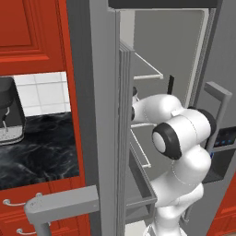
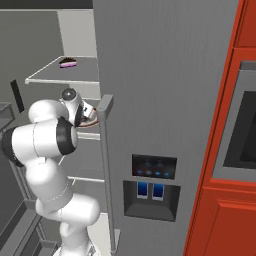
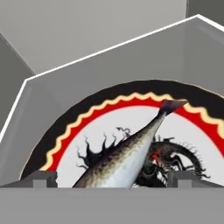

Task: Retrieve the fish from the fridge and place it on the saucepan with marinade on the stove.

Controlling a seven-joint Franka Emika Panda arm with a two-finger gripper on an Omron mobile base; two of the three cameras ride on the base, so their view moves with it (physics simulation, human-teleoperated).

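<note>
Reaching deep into the tall grey fridge point(image 2: 165, 75), left door swung wide, smooth white arm point(image 1: 177, 138) bent between flat pale shelves. In the hand view: fingers point(image 3: 43, 178) spread wide, dark blunt tips either side of the fish point(image 3: 127, 159), not touching it. Fish long, slim, speckled grey-brown above, pale silver below, forked tail raised toward the far wall. Lying on a round plate point(image 3: 78, 127) with black rim, scalloped yellow-and-red band, white centre and inked dragon, on a white-edged shelf. Small pink item point(image 2: 67, 63) on an upper shelf. Glossy black marbled worktop point(image 1: 39, 147) left of the fridge, among red cabinets.
</note>
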